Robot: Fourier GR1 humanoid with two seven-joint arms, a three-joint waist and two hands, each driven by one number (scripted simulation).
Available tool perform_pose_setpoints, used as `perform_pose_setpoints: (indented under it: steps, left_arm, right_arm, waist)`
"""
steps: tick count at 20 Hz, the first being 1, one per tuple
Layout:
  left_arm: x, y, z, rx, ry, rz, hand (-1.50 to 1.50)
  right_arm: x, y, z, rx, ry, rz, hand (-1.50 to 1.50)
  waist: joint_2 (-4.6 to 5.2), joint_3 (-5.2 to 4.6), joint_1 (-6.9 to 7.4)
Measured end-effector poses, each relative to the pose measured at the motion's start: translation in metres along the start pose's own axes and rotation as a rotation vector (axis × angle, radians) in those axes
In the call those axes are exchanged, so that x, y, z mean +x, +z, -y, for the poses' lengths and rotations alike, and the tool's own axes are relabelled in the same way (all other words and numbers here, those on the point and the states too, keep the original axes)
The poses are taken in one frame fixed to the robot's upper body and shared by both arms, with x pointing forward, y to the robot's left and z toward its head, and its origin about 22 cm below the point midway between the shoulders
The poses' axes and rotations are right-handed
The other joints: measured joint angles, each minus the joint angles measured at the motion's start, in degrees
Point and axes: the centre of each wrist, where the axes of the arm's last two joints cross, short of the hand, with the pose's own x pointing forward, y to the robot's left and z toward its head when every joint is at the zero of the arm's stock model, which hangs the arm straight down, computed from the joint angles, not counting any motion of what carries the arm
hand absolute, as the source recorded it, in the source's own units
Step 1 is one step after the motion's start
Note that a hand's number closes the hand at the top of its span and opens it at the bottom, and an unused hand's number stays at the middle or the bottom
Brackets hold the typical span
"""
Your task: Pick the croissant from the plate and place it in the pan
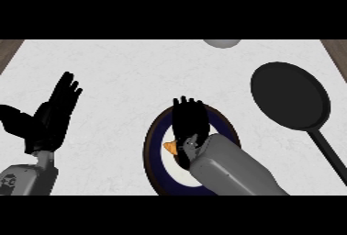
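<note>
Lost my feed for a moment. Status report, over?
Right hand over plate, fingers down on croissant. Left hand open, resting at left. Pan to the right, nothing between.

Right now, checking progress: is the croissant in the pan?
No. The pan is empty; the croissant peeks out under the right hand over the plate.
</note>
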Motion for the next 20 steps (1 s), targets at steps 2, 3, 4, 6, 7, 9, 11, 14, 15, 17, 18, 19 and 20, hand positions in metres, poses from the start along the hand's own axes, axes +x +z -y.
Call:
perform_pose_setpoints:
  steps: [2,3,4,6,7,9,11,14,15,17,18,19,20]
  left_arm:
    - [-0.002,0.001,-0.001,0.0,-0.005,-0.001,0.0]
    - [-0.001,0.001,-0.004,0.0,-0.003,-0.001,0.0]
    - [0.0,0.0,-0.003,-0.001,-0.002,-0.003,0.0]
    - [-0.001,-0.002,-0.003,0.0,-0.003,-0.004,0.0]
    - [-0.002,-0.003,-0.003,-0.001,-0.004,-0.002,0.0]
    - [-0.002,-0.003,-0.005,-0.004,-0.005,-0.002,0.0]
    - [0.0,-0.002,-0.004,-0.005,-0.003,-0.001,0.0]
    - [-0.002,-0.007,-0.004,-0.007,0.0,-0.001,0.0]
    - [-0.002,-0.009,-0.005,-0.008,-0.002,0.002,0.0]
    - [-0.004,-0.007,-0.003,-0.011,-0.004,-0.001,0.0]
    - [-0.006,-0.006,0.001,-0.012,-0.003,-0.002,0.0]
    - [-0.002,-0.004,0.002,-0.011,-0.005,-0.002,0.0]
    - [-0.001,-0.003,0.003,-0.013,-0.003,0.0,0.0]
  right_arm:
    - [-0.003,-0.007,0.0,0.007,0.004,-0.012,-1.5]
    - [-0.005,-0.007,-0.001,0.007,0.005,-0.012,-1.5]
    - [-0.008,-0.011,-0.003,0.008,0.011,-0.023,-1.5]
    - [-0.012,-0.014,-0.008,0.01,0.013,-0.03,-1.5]
    - [-0.009,-0.016,-0.014,0.014,0.013,-0.037,-1.5]
    - [-0.006,-0.02,-0.014,0.014,0.003,-0.042,-1.5]
    - [-0.007,-0.025,-0.018,0.016,-0.005,-0.049,-1.5]
    - [-0.007,-0.031,-0.02,0.024,-0.016,-0.056,-1.5]
    - [-0.008,-0.034,-0.024,0.033,-0.017,-0.06,-1.5]
    - [-0.008,-0.041,-0.026,0.04,-0.019,-0.057,1.5]
    - [-0.009,-0.045,-0.028,0.029,-0.019,-0.05,1.5]
    - [-0.01,-0.047,-0.029,0.021,-0.016,-0.042,1.5]
    - [-0.009,-0.048,-0.028,0.011,-0.012,-0.033,1.5]
  waist:
    - [0.03,0.01,0.08]
    - [0.02,0.01,0.08]
    - [0.03,0.01,0.07]
    - [0.02,0.01,0.04]
    - [0.04,0.01,0.18]
    - [0.07,0.02,0.31]
    - [0.07,0.03,0.36]
    - [0.1,0.03,0.34]
    - [0.1,0.02,0.38]
    - [0.03,0.01,0.48]
    - [-0.1,-0.02,0.47]
    - [-0.23,-0.05,0.47]
    - [-0.31,-0.06,0.5]
